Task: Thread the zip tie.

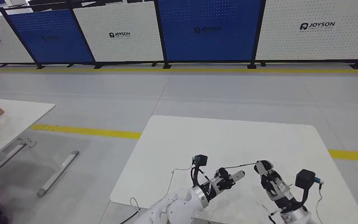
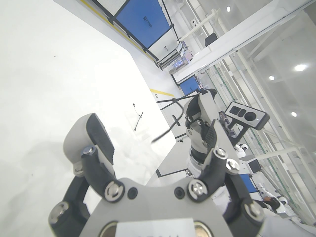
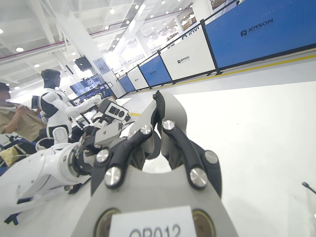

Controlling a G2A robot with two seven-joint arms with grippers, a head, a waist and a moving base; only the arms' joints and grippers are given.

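Since the zip tie (image 2: 182,110) looks like a light, thin, springy strap and is likely slippery, we judge it best pinched flat near the loose tail, clear of the head. Right gripper (image 2: 199,94) is closed on one end and holds it in the air above the table (image 1: 224,140). Left gripper (image 2: 153,129) is wide open with nothing in it, the tail just ahead. Left wrist view gives us the bend and the head, top view a faint line between the grippers, and right wrist view the fingers (image 3: 160,104) pressed together.
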